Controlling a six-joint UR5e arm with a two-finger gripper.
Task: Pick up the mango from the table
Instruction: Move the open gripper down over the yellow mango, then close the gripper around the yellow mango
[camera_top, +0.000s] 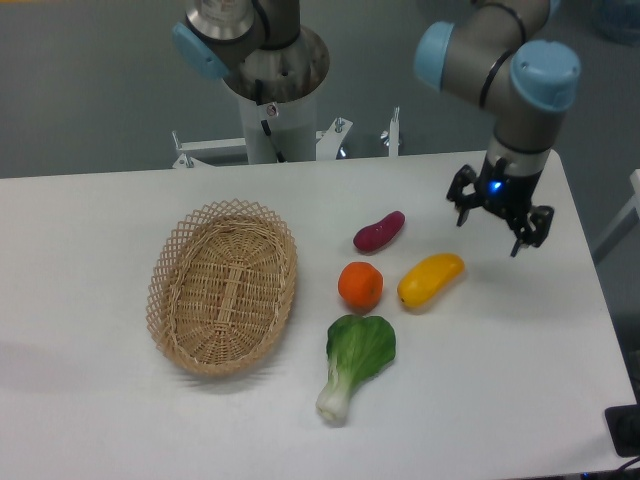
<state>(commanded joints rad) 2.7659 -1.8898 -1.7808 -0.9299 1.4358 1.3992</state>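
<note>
Gripper (499, 217) open, empty, above table (90, 420).
Mango (431, 280) lies down-left of it, apart; orange (360, 286) just left of the mango.

No writing, label, brand, number or sign can be read anywhere in this view. The arm's joint caps, the column of its base and the woven basket (222, 288) show no legible marking
</note>
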